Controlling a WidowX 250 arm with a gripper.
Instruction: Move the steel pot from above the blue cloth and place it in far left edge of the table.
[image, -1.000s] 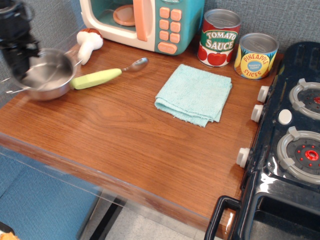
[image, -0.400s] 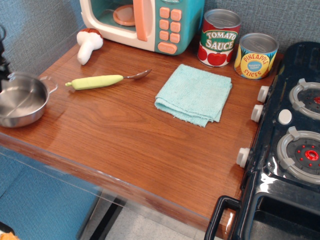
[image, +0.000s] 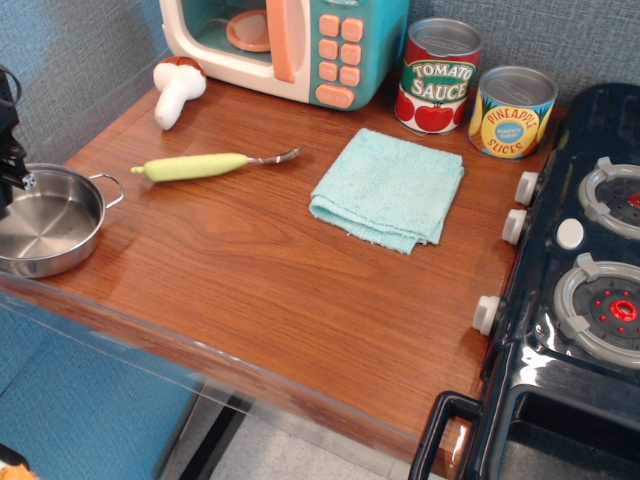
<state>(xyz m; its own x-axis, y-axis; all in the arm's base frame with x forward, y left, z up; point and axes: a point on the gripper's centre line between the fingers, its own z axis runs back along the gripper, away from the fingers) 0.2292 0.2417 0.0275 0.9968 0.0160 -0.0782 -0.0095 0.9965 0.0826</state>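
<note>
Now, pot and jaws: the steel pot (image: 45, 220) sits at the far left edge of the tabletop (image: 280, 270), and the jaws (image: 10, 150) hang at the picture's left border, directly over the pot's far-left rim, seemingly touching or just above it.
Jaw state: only a dark sliver of the arm shows, so I cannot tell whether the jaws are spread, pressed together or pinching the rim.
Direction for the coming move: the pot lies to the right of and nearer than the jaws; judging from this, the likely next step is a low push, moving the pot rightward along the table.
Pot axis: the pot is round, so its only axis runs through the two wire handles; one loop points right and slightly far, the other is hidden under the arm.
Pot's look: shallow, shiny, empty, upright, flat on the wood, its near-left side close to the tabletop's edge.
Cloth: the blue cloth (image: 390, 188) lies well apart to the right, bare, folded, near the two cans.
Neighbour: a green-handled spoon (image: 205, 165) lies just to the right of the pot, apart from it.
Progress: the moving of the pot looks unfinished.
Risk: a snag on the rim could tip the pot off the edge.
</note>
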